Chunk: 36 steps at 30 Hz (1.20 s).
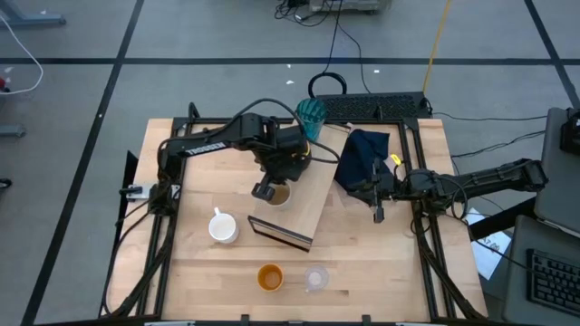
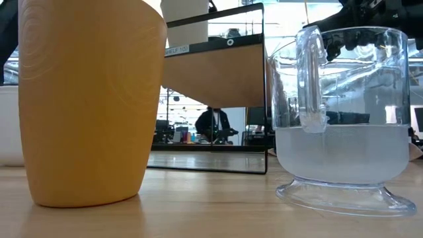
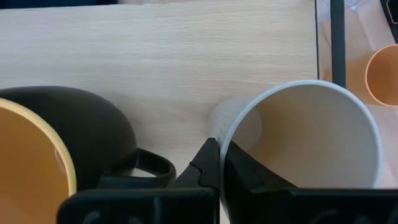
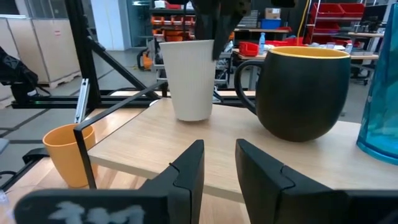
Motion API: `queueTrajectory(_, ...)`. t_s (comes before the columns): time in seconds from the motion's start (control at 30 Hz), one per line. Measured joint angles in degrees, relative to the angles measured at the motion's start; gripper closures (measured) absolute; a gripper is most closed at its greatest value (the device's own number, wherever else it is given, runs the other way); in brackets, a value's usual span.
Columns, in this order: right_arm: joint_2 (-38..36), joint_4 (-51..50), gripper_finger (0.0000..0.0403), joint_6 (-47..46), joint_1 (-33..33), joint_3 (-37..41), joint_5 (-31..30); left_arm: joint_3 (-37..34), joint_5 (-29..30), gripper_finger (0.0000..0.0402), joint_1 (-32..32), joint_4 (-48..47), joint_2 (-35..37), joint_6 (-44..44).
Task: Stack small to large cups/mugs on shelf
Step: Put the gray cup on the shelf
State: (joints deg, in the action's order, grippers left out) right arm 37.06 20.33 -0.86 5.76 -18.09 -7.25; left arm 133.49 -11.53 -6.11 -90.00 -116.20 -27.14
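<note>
The shelf (image 1: 313, 204) is a light-wood board lying slantwise in the middle of the table. On it stand a dark mug with a yellow inside (image 4: 305, 93), a teal ribbed tumbler (image 1: 311, 116) at its far end, and a beige cup (image 4: 189, 78). My left gripper (image 3: 221, 149) is shut on the beige cup, beside the dark mug (image 3: 62, 143). A white mug (image 1: 222, 226), an orange cup (image 1: 270, 277) and a clear glass (image 1: 315, 278) stand on the table near its front edge. My right gripper (image 4: 217, 165) hovers level at the shelf's right side, open and holding nothing. My left gripper pinches the beige cup's rim (image 3: 231, 138) on the side nearest the dark mug, one finger inside the cup and one outside. The fingers come from above, pointing steeply down. The cup is upright, its base (image 4: 193, 117) on or just above the shelf; I cannot tell which.
A navy cloth (image 1: 364, 156) lies bunched at the shelf's far right, close to my right arm. A black keyboard (image 1: 376, 106) sits at the table's far edge. Black frame rails (image 1: 426, 226) run along the table's sides.
</note>
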Motion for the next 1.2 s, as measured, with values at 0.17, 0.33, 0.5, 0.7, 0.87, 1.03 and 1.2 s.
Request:
queueTrajectory(0.17,0.0,-0.08,0.0319,0.0,0.0,0.0,-0.01,-0.39,-0.63,0.0401,-0.11,0.06,0.02,0.25)
queueTrajectory(0.33,0.0,-0.08,0.0319,0.02,0.0,0.0,-0.02,-1.7,-0.92,0.04,-0.35,0.0,0.02,0.81)
queueTrajectory(0.5,0.0,-0.12,0.0319,0.0,0.0,0.0,-0.02,-1.73,-0.9,0.0401,-0.42,0.02,0.02,0.49)
queueTrajectory(0.7,0.0,-0.12,0.0319,0.02,0.0,0.0,-0.02,-1.77,-0.89,0.039,-0.59,-0.01,0.02,1.4)
queueTrajectory(0.87,0.0,-0.15,0.0319,0.0,0.0,0.0,-0.02,-1.79,-0.87,0.0382,-0.67,-0.02,0.02,1.85)
queueTrajectory(1.03,0.0,-0.27,0.0319,-0.39,0.0,0.0,0.0,-1.81,-0.87,0.0379,-1.05,-0.02,0.02,3.11)
queueTrajectory(1.2,0.0,-0.49,0.0319,-0.4,0.0,0.0,0.0,-1.81,-2.11,0.0378,-1.81,-0.02,0.02,3.83)
